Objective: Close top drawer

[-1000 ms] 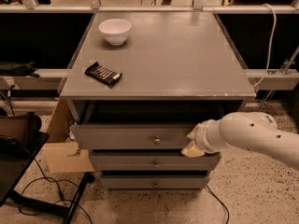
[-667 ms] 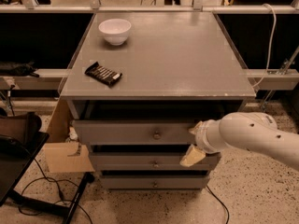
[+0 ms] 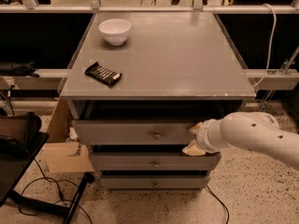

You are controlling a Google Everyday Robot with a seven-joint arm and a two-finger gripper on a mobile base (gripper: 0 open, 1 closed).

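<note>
The top drawer (image 3: 121, 132) of the grey cabinet stands slightly pulled out, with a dark gap under the tabletop above it. Its small round knob (image 3: 156, 135) is at mid-front. My gripper (image 3: 194, 138) is at the right end of the drawer front, right of the knob, on a white arm (image 3: 252, 134) reaching in from the right. Its cream fingertips (image 3: 192, 148) are spread apart, one at the front's upper edge and one at its lower edge, and hold nothing.
Two shallower drawers (image 3: 154, 163) sit below. On the cabinet top (image 3: 187, 55) are a white bowl (image 3: 115, 30) and a dark snack bar (image 3: 103, 73). A cardboard box (image 3: 65, 155) and a black stand with cables (image 3: 28, 171) are on the floor at left.
The top drawer front has slid a little inward, with my gripper against its right end. The upper fingertip now shows just below the drawer front's top edge.
</note>
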